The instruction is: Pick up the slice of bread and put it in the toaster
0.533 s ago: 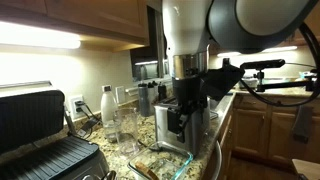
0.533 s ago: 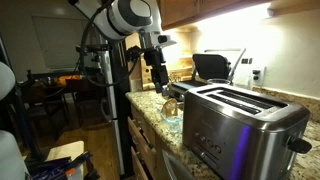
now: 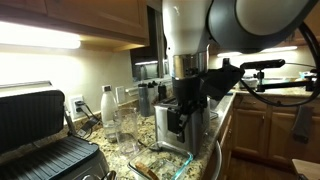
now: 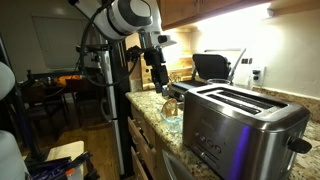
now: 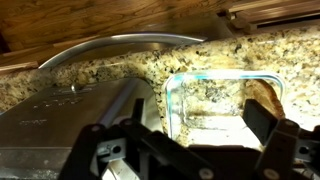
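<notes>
The slice of bread (image 5: 262, 95) is tan with a darker crust edge and lies at the right end of a clear glass dish (image 5: 215, 85) in the wrist view. The shiny steel toaster (image 4: 245, 125) stands in the foreground on the granite counter, slots facing up. It also shows at the lower left of the wrist view (image 5: 70, 120). My gripper (image 5: 185, 135) is open and empty, hovering above the dish, with its right finger near the bread. In both exterior views it hangs over the counter (image 3: 180, 122) (image 4: 158, 78).
A black ribbed grill press (image 3: 40, 140) (image 4: 212, 66) stands open on the counter. A white bottle (image 3: 107, 104) and clear glasses (image 3: 127, 125) stand near the wall. A curved metal handle (image 5: 120, 42) lies beyond the dish. Cabinets hang overhead.
</notes>
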Robot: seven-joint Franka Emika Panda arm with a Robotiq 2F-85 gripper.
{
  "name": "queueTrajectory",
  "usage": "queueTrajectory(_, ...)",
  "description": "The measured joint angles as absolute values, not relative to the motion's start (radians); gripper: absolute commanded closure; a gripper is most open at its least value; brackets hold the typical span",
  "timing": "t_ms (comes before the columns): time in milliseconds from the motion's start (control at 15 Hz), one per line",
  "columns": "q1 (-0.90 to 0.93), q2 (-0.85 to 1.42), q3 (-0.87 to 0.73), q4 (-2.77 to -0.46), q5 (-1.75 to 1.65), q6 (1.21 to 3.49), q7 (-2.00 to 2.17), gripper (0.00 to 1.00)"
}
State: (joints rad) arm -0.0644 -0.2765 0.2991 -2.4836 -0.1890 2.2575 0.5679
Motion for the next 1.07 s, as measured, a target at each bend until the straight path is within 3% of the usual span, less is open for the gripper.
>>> queueTrajectory(1067,0.041,-0.062,0.274,-2.323,-0.189,2.258,0.551,0.00)
